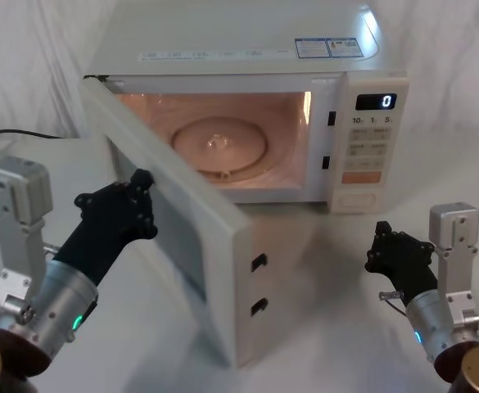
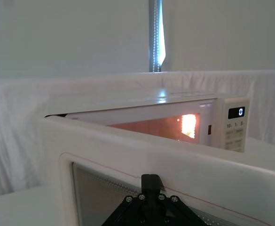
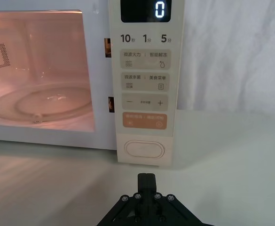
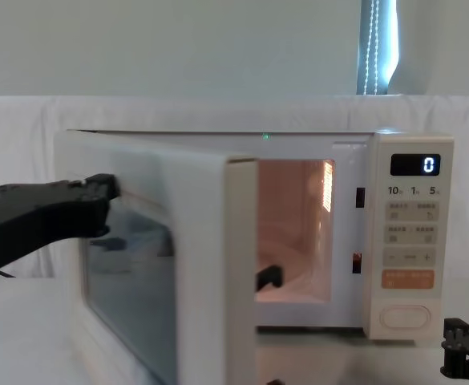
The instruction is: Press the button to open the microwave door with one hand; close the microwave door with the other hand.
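The microwave door (image 1: 182,188) stands swung wide open on its left hinge, its latch edge (image 1: 259,282) pointing toward me. My left gripper (image 1: 143,180) is shut, and its tip rests at the door's outer face (image 4: 194,241) beside the window (image 2: 104,193); I cannot tell whether it touches. The button (image 3: 144,149) is the wide cream pill at the foot of the control panel (image 1: 368,147). My right gripper (image 1: 381,233) is shut on nothing and hangs low over the table, a short way in front of the button (image 4: 405,317).
The lit cavity holds a glass turntable (image 1: 219,143). The display (image 3: 159,9) reads 0. An orange key (image 3: 145,121) sits just above the button. A black cable (image 1: 18,133) lies at the back left. White cloth hangs behind the table (image 1: 337,319).
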{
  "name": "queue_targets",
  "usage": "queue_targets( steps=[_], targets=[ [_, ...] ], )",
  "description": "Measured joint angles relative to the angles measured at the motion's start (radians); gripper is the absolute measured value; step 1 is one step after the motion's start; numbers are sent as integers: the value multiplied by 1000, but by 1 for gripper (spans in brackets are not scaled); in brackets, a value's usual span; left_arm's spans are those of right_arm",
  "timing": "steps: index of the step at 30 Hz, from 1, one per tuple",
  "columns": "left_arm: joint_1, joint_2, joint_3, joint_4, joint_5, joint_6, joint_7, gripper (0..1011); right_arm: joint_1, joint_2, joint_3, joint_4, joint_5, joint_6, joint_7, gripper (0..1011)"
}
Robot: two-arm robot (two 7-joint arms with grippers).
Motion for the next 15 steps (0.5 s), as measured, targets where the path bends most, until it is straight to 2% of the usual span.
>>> queue_targets(
  steps=[15],
  targets=[
    [-135, -23, 81, 107, -11, 16, -29, 0, 0, 0, 0, 0, 0, 0, 0, 0]
  ],
)
